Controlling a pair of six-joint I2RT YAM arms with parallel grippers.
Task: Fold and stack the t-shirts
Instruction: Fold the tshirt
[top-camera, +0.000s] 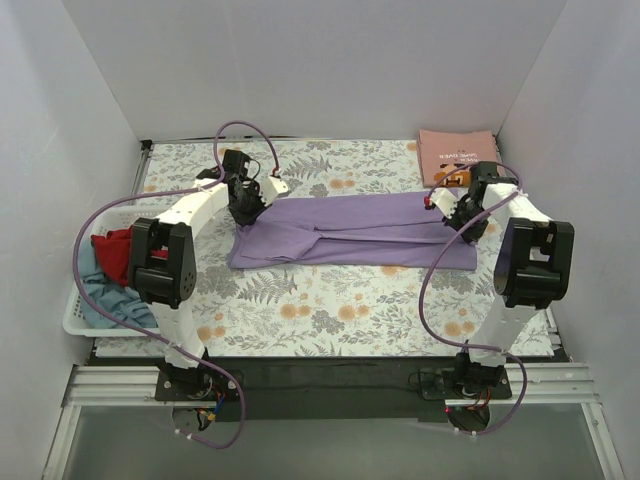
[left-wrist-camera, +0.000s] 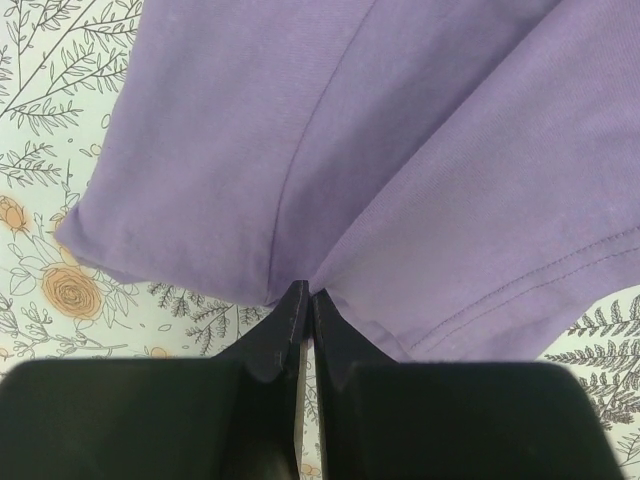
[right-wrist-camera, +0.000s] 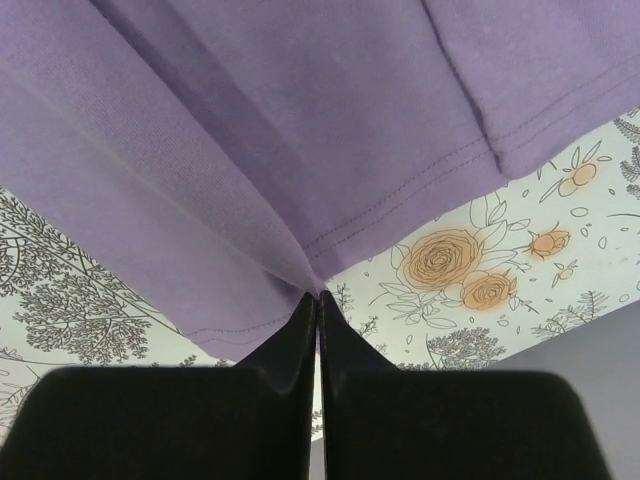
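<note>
Surface: worktop draped in a floral cloth, boxed in by white walls behind and on both sides.
Centre: lavender t-shirt lying lengthwise across the middle of the worktop, partly folded into a long band, with creases running along it.
Left arm: left hand at the shirt's left end, by its far edge; the fingers are pressed together with a pinch of purple fabric caught at their tips, and folds fan out from that spot.
Right arm: right hand at the shirt's right end; the fingers are likewise closed tight on fabric just beside a stitched hem, and the cloth puckers towards the tips.
Far right corner: salmon-pink t-shirt, folded flat with white lettering up, lying apart from the lavender one.
Left edge: white basket holding a red t-shirt and a grey-blue t-shirt, both crumpled.
</note>
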